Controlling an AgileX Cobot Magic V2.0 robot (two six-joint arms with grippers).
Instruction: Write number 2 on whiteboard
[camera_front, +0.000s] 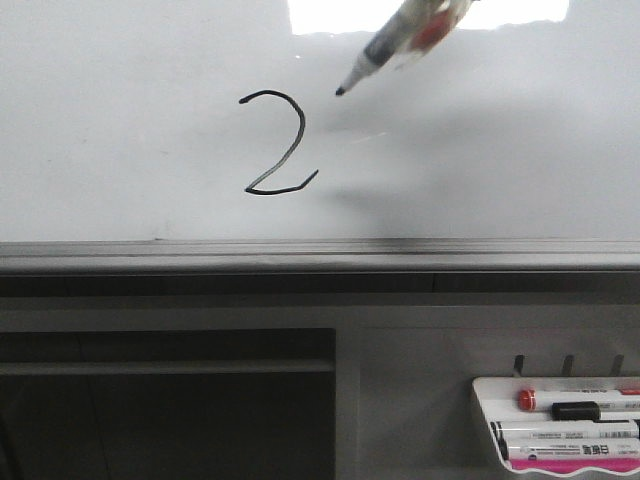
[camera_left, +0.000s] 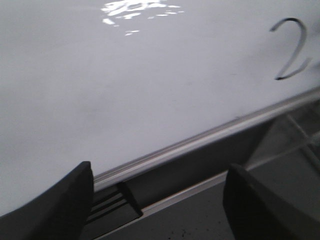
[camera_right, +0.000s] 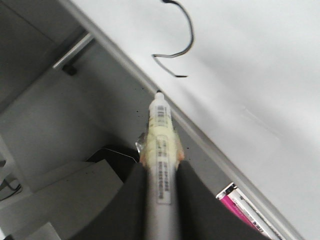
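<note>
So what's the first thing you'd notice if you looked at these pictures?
The thin black hand-drawn number 2 stands out first, alone in the middle of the big glossy pale grey whiteboard. Right after it comes the grey marker pen, poking down from the top with its dark tip to the upper right of the digit. The right gripper is shut on it.
</note>
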